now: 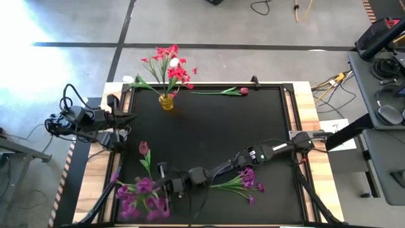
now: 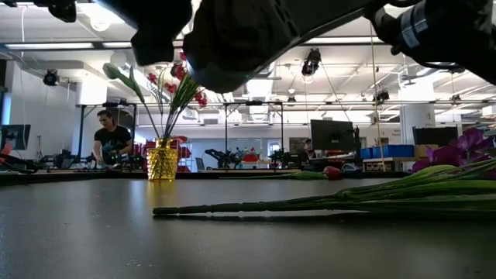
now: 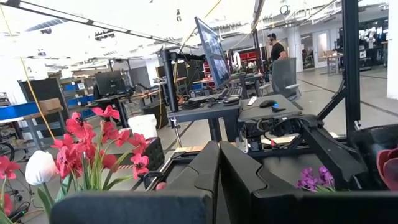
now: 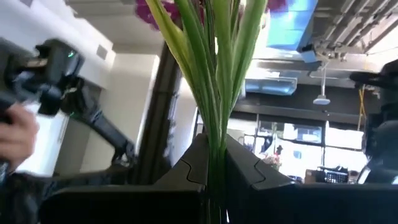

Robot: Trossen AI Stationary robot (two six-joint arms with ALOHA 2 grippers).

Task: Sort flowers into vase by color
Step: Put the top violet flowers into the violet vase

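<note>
A yellow vase (image 1: pixel 166 102) (image 2: pixel 161 166) with red flowers (image 1: pixel 172 65) and a white bud (image 1: pixel 174 63) stands near the table's far edge. My right gripper (image 1: pixel 163 185) (image 4: pixel 216 149) reaches across to the near left and is shut on a bunch of purple flowers (image 1: pixel 142 195). A second purple sprig (image 1: pixel 243 183) (image 2: pixel 325 203) lies flat on the mat under that arm. A pink tulip (image 1: pixel 144 151) lies near the left. A red tulip (image 1: pixel 240 91) lies at the far edge. My left gripper (image 1: pixel 130 117) (image 3: pixel 219 158) waits shut at the left edge, holding nothing. My right gripper pinches several green stems (image 4: pixel 216 132) of the purple bunch between its two fingers. The fingers come from the table's right and slant upward, lying along the stems. The stems run on past the fingertips to the blooms (image 4: pixel 149 12). The stems' lower ends are hidden between the fingers.
The black mat (image 1: pixel 209 136) lies bare in its middle between the vase and my right arm. Wooden table edges (image 1: pixel 304 107) frame it. Beyond the table are desks, monitors and a person (image 2: pixel 112 143) standing far off.
</note>
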